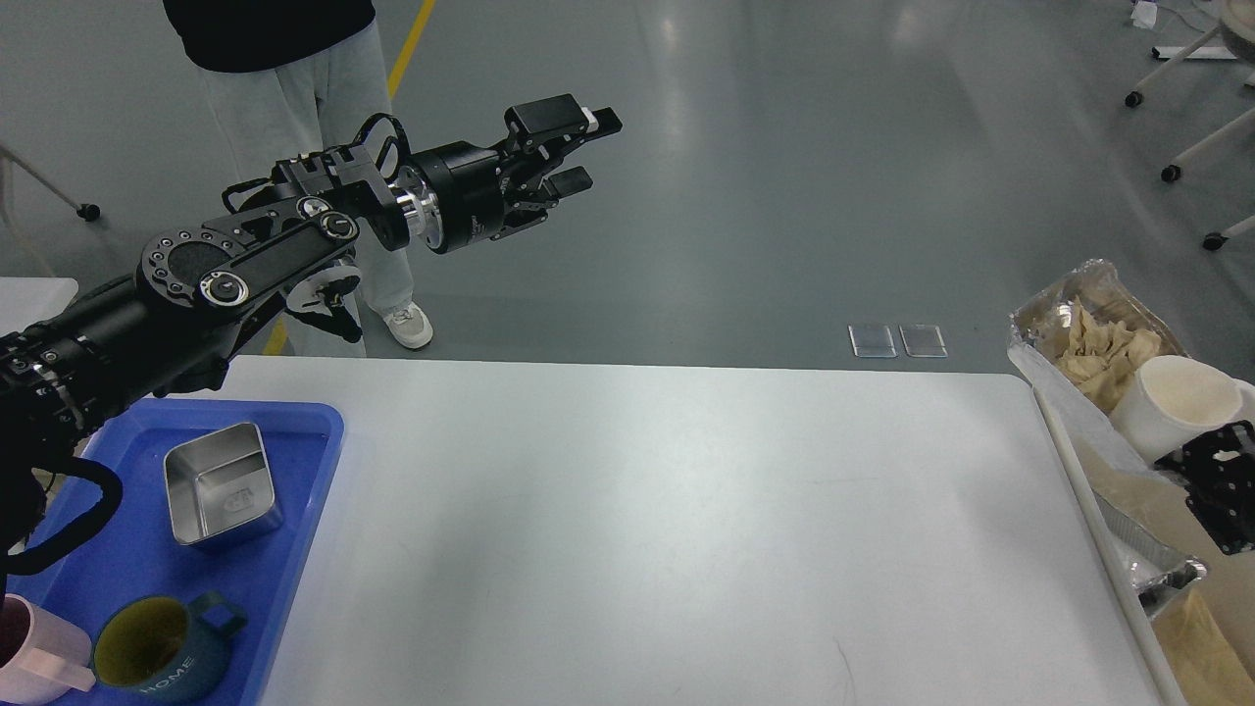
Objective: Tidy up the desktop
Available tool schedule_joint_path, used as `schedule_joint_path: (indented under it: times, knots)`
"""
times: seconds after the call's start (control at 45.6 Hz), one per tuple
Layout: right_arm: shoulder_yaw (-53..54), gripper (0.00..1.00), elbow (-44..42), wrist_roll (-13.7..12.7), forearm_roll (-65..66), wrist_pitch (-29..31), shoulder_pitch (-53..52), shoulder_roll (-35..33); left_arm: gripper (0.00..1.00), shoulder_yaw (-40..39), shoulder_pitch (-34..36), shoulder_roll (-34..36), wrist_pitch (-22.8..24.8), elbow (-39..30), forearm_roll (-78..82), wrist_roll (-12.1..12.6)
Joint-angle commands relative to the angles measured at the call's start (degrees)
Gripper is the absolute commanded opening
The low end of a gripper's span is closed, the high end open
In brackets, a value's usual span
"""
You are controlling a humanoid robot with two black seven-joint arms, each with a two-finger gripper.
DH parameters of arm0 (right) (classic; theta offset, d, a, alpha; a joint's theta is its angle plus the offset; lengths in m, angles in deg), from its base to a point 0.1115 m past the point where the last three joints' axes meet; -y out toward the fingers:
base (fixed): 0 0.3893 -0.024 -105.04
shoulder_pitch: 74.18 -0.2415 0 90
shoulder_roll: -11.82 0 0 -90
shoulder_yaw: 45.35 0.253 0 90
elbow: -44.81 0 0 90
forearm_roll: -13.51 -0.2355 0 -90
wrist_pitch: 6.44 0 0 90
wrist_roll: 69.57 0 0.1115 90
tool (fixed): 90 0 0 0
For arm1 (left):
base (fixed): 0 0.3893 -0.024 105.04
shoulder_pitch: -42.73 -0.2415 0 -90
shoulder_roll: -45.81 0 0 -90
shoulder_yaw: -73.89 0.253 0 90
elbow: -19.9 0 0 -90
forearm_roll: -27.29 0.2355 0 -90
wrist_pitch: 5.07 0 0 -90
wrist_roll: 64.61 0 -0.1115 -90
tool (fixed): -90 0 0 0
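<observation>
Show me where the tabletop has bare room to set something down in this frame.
The desktop is bare from the blue tray across to its right edge. The tray is crowded: steel tin, dark mug, pink cup. The foil tray with paper cup sits off the right edge.

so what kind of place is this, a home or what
Probably a lab or workshop hall, not a home. The grey polished floor has a yellow line painted on it, wheeled stands sit at the far right, and a person stands watching beside the white desktop.
</observation>
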Motion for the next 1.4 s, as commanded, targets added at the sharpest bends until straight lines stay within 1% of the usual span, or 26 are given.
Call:
schedule_joint_path:
  times: [0.0, 0.176, 0.351, 0.483, 0.549, 0.68, 0.746, 0.768, 0.812, 0.834, 0.878, 0.9, 0.965, 0.987, 1.031, 1.229, 1.382]
  knots:
    - [-0.1, 0.0, -3.5, -0.1, -4.4, -0.4, 3.8, 0.2, 0.82, -1.5, -0.8, 0.3, 0.0, 0.4, -0.7, 0.0]
    - [0.0, 0.0, -9.0, -0.1, -7.0, -0.4, 7.8, 2.4, 0.82, -1.7, -1.6, 1.0, -0.7, 1.2, -2.8, 0.0]
    - [0.0, 0.0, -16.2, -1.0, -10.1, -0.4, 10.1, 6.5, 0.82, -1.8, -1.9, 1.5, -2.9, 1.4, -4.3, 0.1]
    - [0.0, 0.0, -20.6, -1.4, -11.4, -0.4, 11.9, 8.3, 0.82, -1.8, -2.5, 1.7, -3.8, 2.1, -5.6, 0.1]
    - [0.0, 0.0, -22.4, -2.3, -11.8, -0.4, 12.3, 9.4, 0.82, -2.1, -2.7, 1.7, -3.9, 2.2, -6.2, 0.1]
    - [0.0, 0.0, -24.5, -5.7, -11.8, -0.4, 12.5, 10.9, 0.82, -2.5, -2.8, 1.7, -4.0, 2.4, -6.4, 0.2]
    - [0.6, 0.0, -26.0, -6.5, -11.7, -0.5, 12.5, 11.8, 0.82, -2.6, -2.7, 1.7, -4.3, 2.4, -6.5, 0.2]
    - [1.1, 0.05, -26.7, -6.6, -11.7, -0.4, 12.5, 12.1, 0.82, -2.6, -2.7, 1.7, -4.6, 2.4, -6.5, 0.2]
    - [2.0, 0.4, -28.6, -6.5, -11.5, -0.8, 12.5, 12.8, 0.82, -2.6, -2.7, 1.8, -4.8, 2.4, -6.5, 0.2]
    - [2.5, 0.51, -29.6, -6.4, -11.5, -0.9, 12.5, 13.2, 0.82, -2.6, -2.7, 1.7, -5.0, 2.4, -6.5, 0.2]
    - [3.6, 0.69, -32.3, -6.4, -11.4, -1.1, 12.5, 14.7, 0.82, -2.6, -2.7, 1.8, -5.2, 2.4, -6.5, 0.2]
    - [4.1, 0.74, -33.4, -6.4, -11.4, -1.1, 12.6, 15.4, 0.82, -2.6, -2.7, 1.8, -5.3, 2.4, -6.5, 0.2]
    - [4.9, 0.95, -36.1, -6.3, -11.4, -1.1, 12.5, 16.8, 0.82, -2.6, -2.8, 2.4, -5.4, 2.4, -6.6, 0.2]
    - [5.2, 0.99, -36.6, -6.3, -11.4, -1.1, 12.5, 17.0, 0.82, -2.6, -2.8, 2.6, -5.4, 2.4, -6.6, 0.2]
    - [5.6, 1.0, -36.9, -6.3, -11.4, -1.1, 12.5, 17.1, 0.82, -2.6, -2.8, 2.8, -5.4, 2.5, -7.1, 0.2]
    - [7.6, 1.0, -36.9, -6.3, -11.5, -1.1, 12.5, 17.2, 0.82, -2.6, -2.8, 3.5, -5.4, 3.4, -11.2, 0.1]
    - [14.3, 1.0, -36.9, -6.3, -11.5, -1.1, 11.7, 17.2, 0.82, -2.6, -2.8, 3.9, -5.4, 4.9, -18.3, 0.1]
